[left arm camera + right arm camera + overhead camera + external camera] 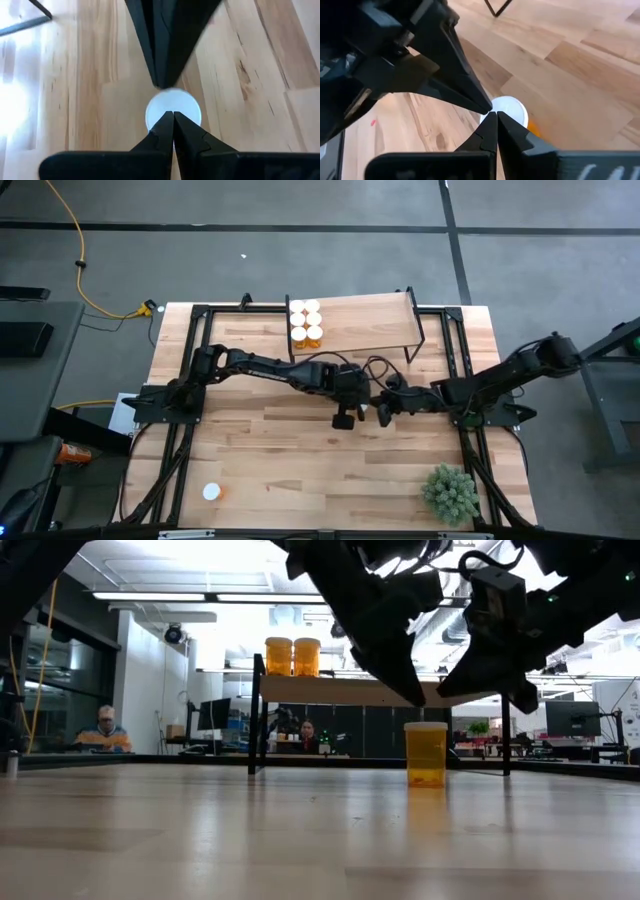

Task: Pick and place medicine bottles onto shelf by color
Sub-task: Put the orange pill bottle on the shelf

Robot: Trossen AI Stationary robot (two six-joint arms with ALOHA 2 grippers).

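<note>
Low view: left gripper (pixel 405 690) and right gripper (pixel 500 690), fingers together, poised above a standing bottle (pixel 425 753). Next, presumably, one must open to grasp it.

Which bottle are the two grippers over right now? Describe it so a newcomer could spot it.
Start at the shelf at the table's far edge, then come toward the table's middle where both arms meet. The bottle stands upright alone on the tabletop under the grippers, unlike the six clustered bottles on the shelf.
</note>
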